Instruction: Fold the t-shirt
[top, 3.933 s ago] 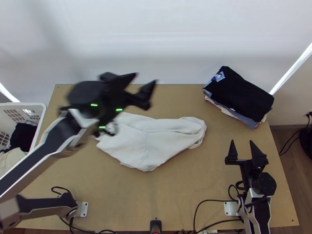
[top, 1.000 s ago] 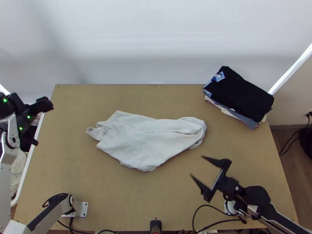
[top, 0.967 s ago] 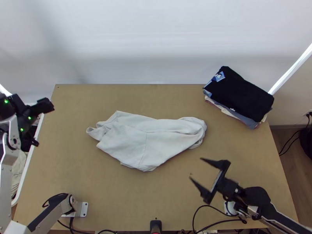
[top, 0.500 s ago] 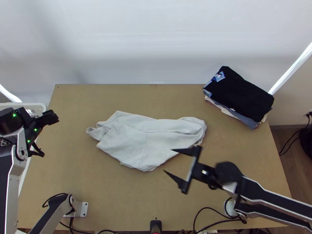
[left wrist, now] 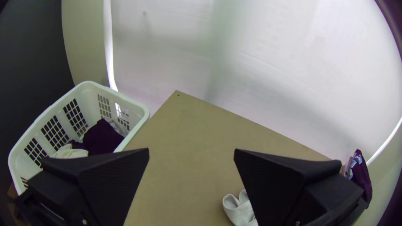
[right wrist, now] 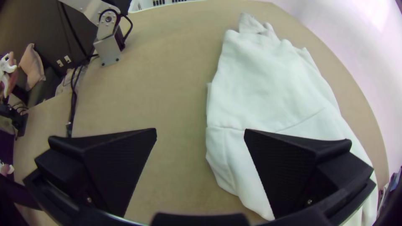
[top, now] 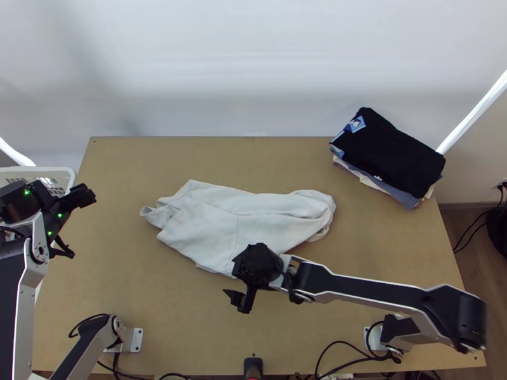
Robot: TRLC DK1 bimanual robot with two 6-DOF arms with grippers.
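Observation:
The white t-shirt [top: 209,228] lies bunched lengthwise in loose folds mid-table, its narrow crumpled end toward the left. Over its near edge hangs my right gripper [top: 256,265]; in the right wrist view that gripper [right wrist: 200,130] is open, one finger over the cloth [right wrist: 268,79] and the other over bare table. My left gripper [top: 77,223] stays at the table's left edge beside the basket, away from the shirt. The left wrist view shows this gripper [left wrist: 191,149] open and holding nothing, with the shirt's crumpled end [left wrist: 239,211] beyond one finger.
A stack of folded clothes, black on top [top: 390,152], lies at the table's far right. The white basket [left wrist: 140,109] with clothes inside stands off the left edge. Bare wood [top: 152,304] surrounds the shirt.
My left gripper has gone from above the shirt to the left edge. My right arm has swung leftward from the right side to the shirt's near edge. The shirt lies unchanged.

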